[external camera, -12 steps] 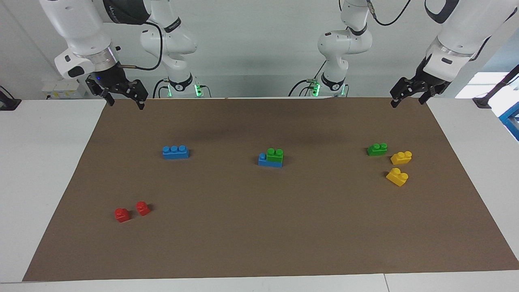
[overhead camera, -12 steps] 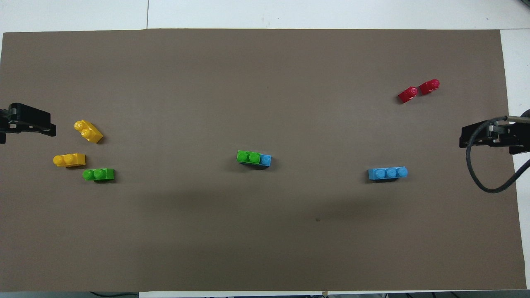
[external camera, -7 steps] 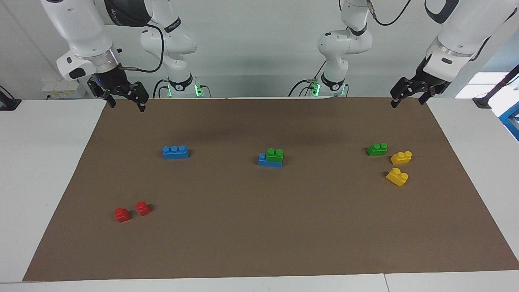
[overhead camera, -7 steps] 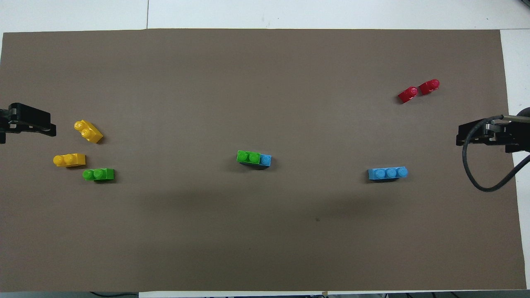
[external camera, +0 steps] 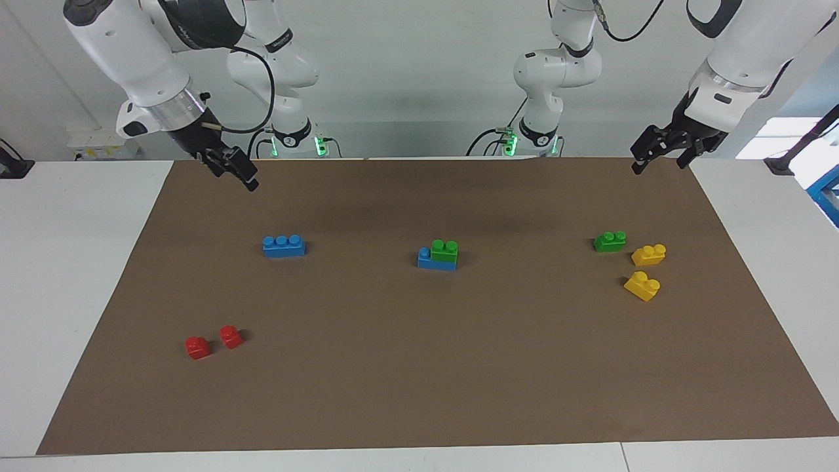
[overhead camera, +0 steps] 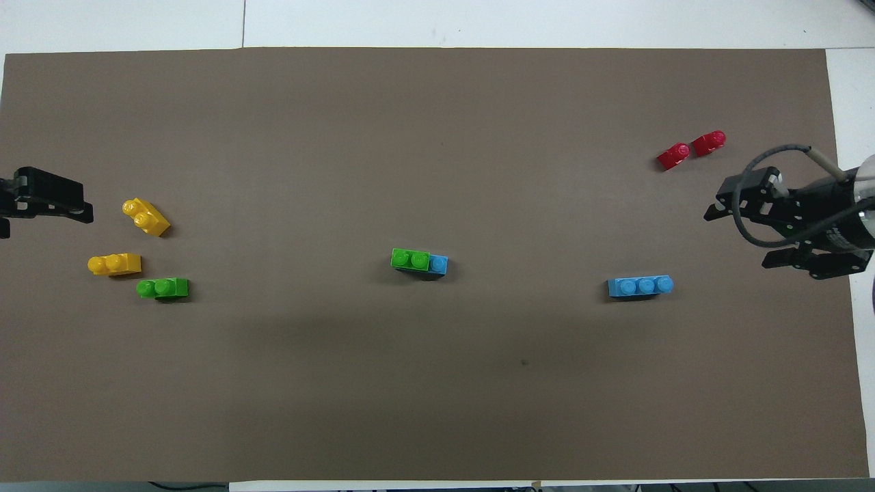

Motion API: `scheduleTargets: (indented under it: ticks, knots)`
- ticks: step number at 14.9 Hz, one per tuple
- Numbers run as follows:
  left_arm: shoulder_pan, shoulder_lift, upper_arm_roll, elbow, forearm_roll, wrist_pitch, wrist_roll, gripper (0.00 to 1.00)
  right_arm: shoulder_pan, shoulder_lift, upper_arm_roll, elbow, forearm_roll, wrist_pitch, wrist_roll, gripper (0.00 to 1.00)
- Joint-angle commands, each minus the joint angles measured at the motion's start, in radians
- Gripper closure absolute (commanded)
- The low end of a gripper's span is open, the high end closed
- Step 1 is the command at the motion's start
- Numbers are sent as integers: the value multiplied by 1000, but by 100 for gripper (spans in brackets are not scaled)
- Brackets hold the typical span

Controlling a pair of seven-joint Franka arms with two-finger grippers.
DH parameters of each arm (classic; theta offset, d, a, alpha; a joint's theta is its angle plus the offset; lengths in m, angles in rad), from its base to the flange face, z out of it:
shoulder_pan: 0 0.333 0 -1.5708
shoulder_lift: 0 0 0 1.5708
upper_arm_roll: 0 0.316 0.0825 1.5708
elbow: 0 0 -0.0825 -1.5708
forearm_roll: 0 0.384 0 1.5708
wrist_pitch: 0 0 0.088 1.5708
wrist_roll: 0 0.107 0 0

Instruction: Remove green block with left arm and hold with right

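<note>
- The right gripper [external camera: 236,172] hangs in the air over the mat's [external camera: 419,367] edge at the right arm's end; the overhead view shows its fingers [overhead camera: 718,210] spread apart, holding and touching nothing.
- The left gripper [external camera: 659,157] hangs over the mat's edge at the left arm's end, fingers parted and empty; this arm waits.
- The green block [external camera: 444,253] sits pressed onto a blue brick [external camera: 427,259] at the mat's middle, covering all but one blue stud.
- A second green brick [external camera: 609,241] lies loose toward the left arm's end, just beside two yellow bricks [external camera: 649,254].
- Another blue brick [external camera: 284,246] and two red bricks [external camera: 198,347] lie toward the right arm's end, well apart from the stack.
- Lettering on the right arm's dark link is too small to read.
- Since 0.5 s ago the right gripper has swung inward over the mat and turned; the left gripper and every brick have stayed put.
</note>
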Motion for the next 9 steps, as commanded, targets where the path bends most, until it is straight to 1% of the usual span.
scheduleTargets:
  ticks: [1,2,3,5,6,8,9]
  knots:
    - [-78,-40,0,-93,-34,116,-358,0,4,29,5,-85,124,119,262,1]
    - [-110,-58,-1,-134,-34,170,-504,0,15,63,7,-87,174,141,350,1]
    - [-142,-72,-1,-168,-34,213,-642,0,50,96,7,-85,207,165,440,1]
    - [-208,-107,-1,-247,-34,270,-888,0,128,152,7,-84,235,236,583,1]
    - [-244,-124,-1,-290,-34,307,-1012,0,168,181,7,-84,259,264,622,1]
    - [-300,-155,-1,-358,-34,368,-1241,0,211,233,7,-88,313,303,633,1]
    - [-322,-158,-1,-383,-34,385,-1335,0,231,250,7,-98,342,337,645,1]
